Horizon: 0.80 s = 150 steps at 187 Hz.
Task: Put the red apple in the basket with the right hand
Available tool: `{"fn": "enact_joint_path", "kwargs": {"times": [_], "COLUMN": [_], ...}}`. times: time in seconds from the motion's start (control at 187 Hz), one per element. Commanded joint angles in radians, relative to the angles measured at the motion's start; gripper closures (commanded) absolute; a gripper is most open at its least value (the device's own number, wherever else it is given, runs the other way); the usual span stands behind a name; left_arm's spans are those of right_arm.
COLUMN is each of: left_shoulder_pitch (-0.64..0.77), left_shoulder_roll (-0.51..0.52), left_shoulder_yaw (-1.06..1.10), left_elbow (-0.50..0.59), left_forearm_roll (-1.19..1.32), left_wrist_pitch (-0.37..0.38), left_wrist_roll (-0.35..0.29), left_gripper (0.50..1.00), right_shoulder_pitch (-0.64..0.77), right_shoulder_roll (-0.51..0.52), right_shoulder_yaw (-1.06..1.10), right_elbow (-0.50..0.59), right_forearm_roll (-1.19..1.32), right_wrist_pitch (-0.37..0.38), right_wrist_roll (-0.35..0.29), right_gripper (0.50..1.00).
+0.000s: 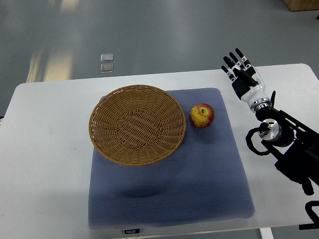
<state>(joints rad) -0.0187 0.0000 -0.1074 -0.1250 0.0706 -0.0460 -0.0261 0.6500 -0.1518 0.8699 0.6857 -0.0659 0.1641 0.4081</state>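
Reaching: right hand (pixel 241 72) over the far right part of the table (pixel 45 149), fingers (pixel 233 60) straight, slightly spread, pointing away toward the far edge, gripping nothing.
Arm: black forearm (pixel 294 149) entering from the right edge, angled up and left to a white wrist (pixel 255 94), hand stretched in line with it.
Hand to apple: well apart, hand lying to the right of and beyond the fruit, no contact.
Apple: red apple (pixel 202 115) with a yellow patch, upright, stem dimple on top, resting on the blue mat (pixel 169 189) near its far right corner.
Basket: woven basket (pixel 137 124) on the mat, just left of the apple, rim close beside it, holding nothing.
Mat: lying in the middle of the white table, small black tag at its near edge.
Floor: grey, with two small clear squares (pixel 106 62) beyond the table.
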Motion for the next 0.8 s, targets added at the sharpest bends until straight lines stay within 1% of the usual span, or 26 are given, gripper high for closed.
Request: {"fn": "enact_joint_path", "kwargs": {"times": [0.0,0.797], "left_shoulder_pitch": [0.000,0.002], "left_shoulder_roll": [0.000,0.000], "left_shoulder_yaw": [-0.002,0.000], "left_elbow": [-0.001,0.001], "left_forearm_roll": [0.000,0.000], "left_wrist_pitch": [0.000,0.000], "left_wrist_roll": [0.000,0.000], "left_gripper": [0.500,0.500], "right_shoulder_pitch": [0.000,0.007], "right_shoulder_roll": [0.000,0.000], "right_shoulder_yaw": [0.000,0.001], "right_elbow": [0.000,-0.003], "right_forearm_roll": [0.000,-0.002], "right_wrist_pitch": [0.000,-0.005], "right_wrist_roll": [0.000,0.002], "right_gripper": [0.576,0.576]}}
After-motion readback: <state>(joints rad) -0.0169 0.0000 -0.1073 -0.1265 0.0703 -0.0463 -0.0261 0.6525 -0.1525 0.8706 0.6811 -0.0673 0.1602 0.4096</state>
